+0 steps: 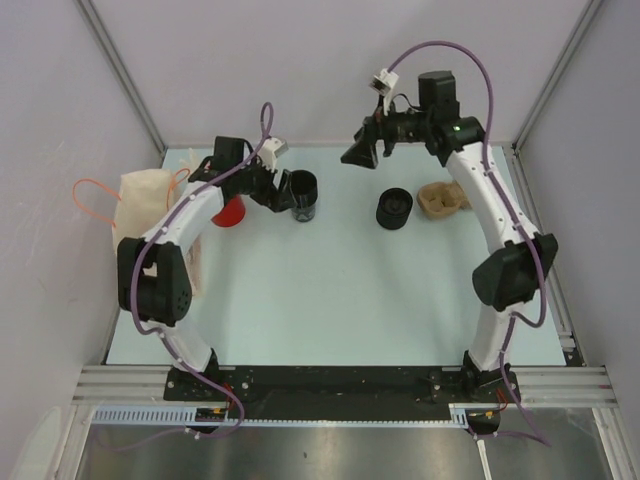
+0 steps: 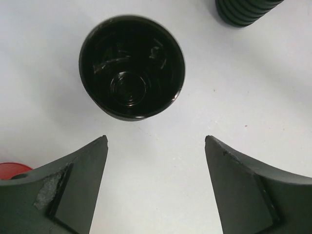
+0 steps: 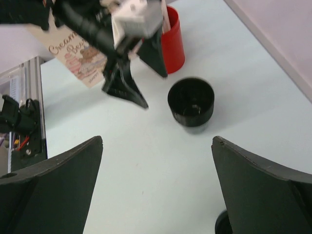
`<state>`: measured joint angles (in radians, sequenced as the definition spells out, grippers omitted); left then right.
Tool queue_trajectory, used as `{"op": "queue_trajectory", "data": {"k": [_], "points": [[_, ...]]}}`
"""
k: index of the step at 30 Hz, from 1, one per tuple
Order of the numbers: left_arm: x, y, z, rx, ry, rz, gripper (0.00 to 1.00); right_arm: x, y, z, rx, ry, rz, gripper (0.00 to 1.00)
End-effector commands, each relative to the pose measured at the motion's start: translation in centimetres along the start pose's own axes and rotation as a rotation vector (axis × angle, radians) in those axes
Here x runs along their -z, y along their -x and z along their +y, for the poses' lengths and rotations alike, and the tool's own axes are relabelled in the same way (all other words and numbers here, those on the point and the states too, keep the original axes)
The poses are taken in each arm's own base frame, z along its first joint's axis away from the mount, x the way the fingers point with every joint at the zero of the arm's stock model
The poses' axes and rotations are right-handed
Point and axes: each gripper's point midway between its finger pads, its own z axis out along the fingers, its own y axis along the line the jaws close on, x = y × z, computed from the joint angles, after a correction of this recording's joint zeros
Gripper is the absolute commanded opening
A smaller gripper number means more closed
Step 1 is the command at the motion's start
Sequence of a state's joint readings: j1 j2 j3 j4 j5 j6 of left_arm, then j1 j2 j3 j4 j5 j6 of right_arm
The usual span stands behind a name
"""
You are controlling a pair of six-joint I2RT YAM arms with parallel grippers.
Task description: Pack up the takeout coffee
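Note:
The takeout coffee cup [image 1: 303, 195] is black, round and open-topped, and stands upright at the back of the table. The left wrist view looks down into the cup [image 2: 131, 67]. My left gripper [image 1: 284, 189] is open right beside its left side, and its jaws [image 2: 156, 139] stand apart just short of the cup, holding nothing. My right gripper [image 1: 361, 152] is open and empty, raised at the back to the right of the cup. The right wrist view shows the cup [image 3: 191, 102] ahead of the right gripper [image 3: 157, 140].
A red cup [image 1: 230, 212] stands left of the black cup, under the left arm. A squat ribbed black piece [image 1: 394, 208] and a brown pulp carrier [image 1: 443, 197] lie to the right. A printed paper bag [image 1: 150, 200] lies at the far left.

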<state>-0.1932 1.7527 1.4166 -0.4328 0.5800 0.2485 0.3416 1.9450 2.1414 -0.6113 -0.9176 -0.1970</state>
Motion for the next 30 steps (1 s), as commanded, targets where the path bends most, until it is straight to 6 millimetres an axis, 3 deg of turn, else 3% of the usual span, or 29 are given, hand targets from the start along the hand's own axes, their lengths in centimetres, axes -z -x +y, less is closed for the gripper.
{"op": "queue_trajectory", "data": {"k": [1,2,4,5,9,10,12,13,14,16,20,23,30], "points": [[4.3,5.0,-1.3,-0.107,0.026,-0.092,0.87,4.1,-1.7,2.4,0.045,0.010,0.031,1.00],[4.9,5.7,-1.4,-0.116,0.031,-0.096,0.90,4.5,-3.7,2.5,0.046,0.013,0.064,1.00],[5.5,6.6,-1.4,-0.132,0.040,-0.105,0.99,6.9,-4.6,3.4,0.063,-0.018,0.087,1.00],[6.0,7.6,-1.3,-0.142,0.059,-0.119,0.99,7.5,-6.3,3.4,0.060,-0.030,0.116,1.00],[6.6,9.0,-0.6,-0.150,0.093,-0.116,0.99,11.4,-9.2,4.9,0.053,-0.097,0.175,1.00],[6.9,10.0,-0.4,-0.160,0.104,-0.131,0.99,12.7,-9.0,5.6,0.079,-0.126,0.172,1.00],[6.2,9.6,0.3,-0.138,0.110,-0.090,0.99,13.8,-11.1,6.3,0.075,-0.164,0.228,1.00],[6.4,10.8,0.5,-0.146,0.121,-0.105,0.99,14.7,-10.9,7.0,0.096,-0.193,0.227,1.00],[5.4,10.2,1.2,-0.128,0.120,-0.075,1.00,15.2,-11.8,7.0,0.083,-0.222,0.249,1.00],[5.4,10.9,1.6,-0.122,0.125,-0.067,0.99,16.4,-11.7,7.7,0.099,-0.265,0.240,1.00],[4.2,11.0,2.7,-0.107,0.143,-0.052,0.99,17.9,-11.7,8.4,0.081,-0.308,0.166,1.00],[3.7,11.2,3.7,-0.107,0.185,-0.044,0.96,18.9,-11.5,7.9,0.093,-0.347,0.119,1.00],[0.7,9.5,3.8,-0.132,0.203,0.005,0.74,17.2,-12.9,4.5,0.044,-0.332,0.107,0.97]]}}
